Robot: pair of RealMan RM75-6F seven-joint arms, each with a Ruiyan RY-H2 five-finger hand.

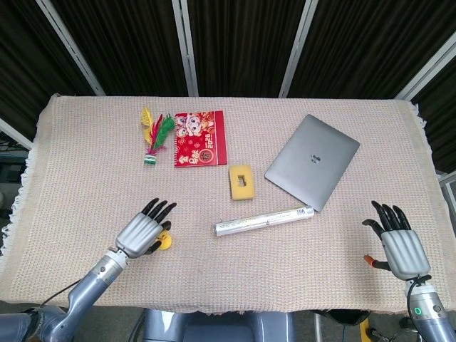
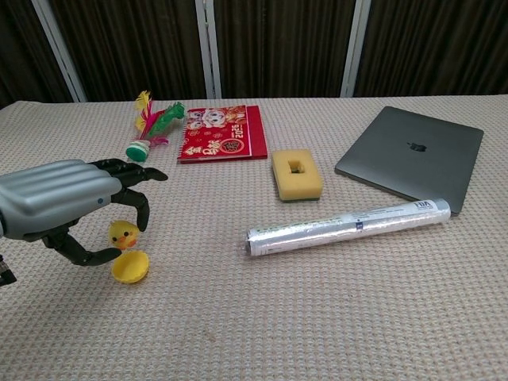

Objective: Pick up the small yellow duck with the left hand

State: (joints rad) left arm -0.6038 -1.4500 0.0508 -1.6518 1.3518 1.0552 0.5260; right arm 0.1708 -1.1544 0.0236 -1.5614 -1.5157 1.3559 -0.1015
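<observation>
Left hand [image 2: 67, 202] arches over duck [image 2: 121, 234]; yellow cap [image 2: 130, 266] sits just beside duck, crowding the near side. Bare cloth [image 1: 85, 164] left and behind. Foil roll [image 2: 348, 224], sponge [image 2: 296, 175] well apart right.

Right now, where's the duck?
Chest view, near left: duck pinched in the left robot hand, just above the yellow cap.

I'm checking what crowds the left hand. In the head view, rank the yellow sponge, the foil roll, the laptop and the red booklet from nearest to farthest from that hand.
From the left hand:
1. Foil roll, lying to its right.
2. Yellow sponge, right and further back.
3. Red booklet, toward the far edge; close to the sponge's distance, so this order is loose.
4. Laptop, far right.
</observation>
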